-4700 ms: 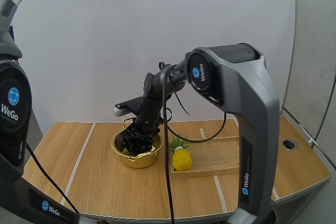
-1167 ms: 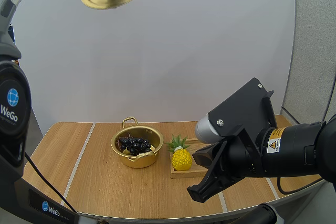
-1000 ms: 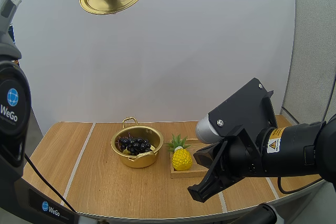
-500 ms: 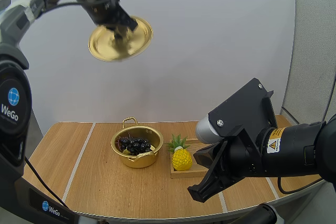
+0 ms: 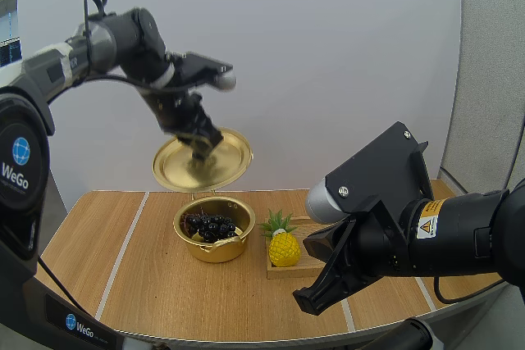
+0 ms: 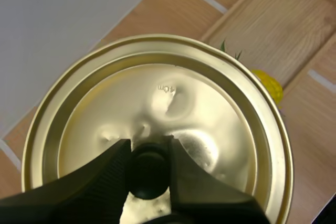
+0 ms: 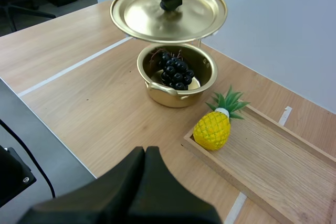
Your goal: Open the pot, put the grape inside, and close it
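- the last step is in hand: the closing of the pot. the grapes [image 7: 174, 72] are seen inside the gold pot [image 5: 215, 250], so the putting-in looks done.
- the gold lid [image 5: 203, 165] is held in the air by the left tool [image 6: 149, 167]. its black knob is pinched tight between the two fingers of that tool.
- the lid is hung just above the pot, almost right over it. the two are not touching. the lid is tipped a bit and is not flat.
- the pot is stood on the counter [image 5: 148, 284], under the left tool, with its mouth open to the top.
- for the next move, it is thought that the lid must be made flat, lined up with the round rim and brought down slowly. only then should the knob be let go.
- if the lid is set down crooked, it could be left sitting on one edge, or the pot could be pushed.
- the right tool [image 7: 145, 153] is closed with nothing in it; its fingers are pressed together like one dark wedge. it is found near the front of the counter, well apart from the pot.
- a small yellow pineapple [image 7: 212, 129] is stood on the end of a wooden tray [image 7: 283, 166], just beside the pot. care is needed so it is not bumped.
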{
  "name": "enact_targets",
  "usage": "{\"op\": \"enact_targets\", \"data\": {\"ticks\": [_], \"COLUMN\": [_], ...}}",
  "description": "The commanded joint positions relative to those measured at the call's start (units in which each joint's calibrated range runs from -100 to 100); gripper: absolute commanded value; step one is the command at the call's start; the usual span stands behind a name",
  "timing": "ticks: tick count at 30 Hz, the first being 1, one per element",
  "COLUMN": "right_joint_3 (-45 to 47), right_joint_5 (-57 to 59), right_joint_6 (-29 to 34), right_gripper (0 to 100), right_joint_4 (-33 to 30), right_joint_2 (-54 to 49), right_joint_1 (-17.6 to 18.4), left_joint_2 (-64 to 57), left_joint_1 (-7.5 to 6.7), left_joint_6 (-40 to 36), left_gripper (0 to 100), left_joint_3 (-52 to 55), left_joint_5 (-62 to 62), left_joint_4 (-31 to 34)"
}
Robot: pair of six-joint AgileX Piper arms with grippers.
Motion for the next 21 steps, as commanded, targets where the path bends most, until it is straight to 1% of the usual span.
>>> {"op": "enact_targets", "data": {"ticks": [1,10,16,21], "right_joint_3": [-0.1,-0.1,-0.1,-0.1], "right_joint_5": [0.4,0.4,0.4,0.4], "right_joint_6": [0.2,0.2,0.2,0.2], "right_gripper": [0,0,0,0], "right_joint_4": [0.1,0.1,0.1,0.1], "right_joint_2": [-0.5,-0.5,-0.5,-0.5], "right_joint_1": [-0.2,-0.3,-0.3,-0.3], "left_joint_2": [0.4,8.0,13.2,16.2], "left_joint_1": [-0.12,-0.12,-0.12,-0.12], "left_joint_6": [1.3,1.5,1.8,2.6], "left_gripper": [0,0,0,0], "left_joint_3": [3.6,5.0,5.0,5.0], "left_joint_5": [-8.2,-18.2,-20.2,-20.2], "left_joint_4": [-1.5,-2.3,-2.5,-4.0]}}
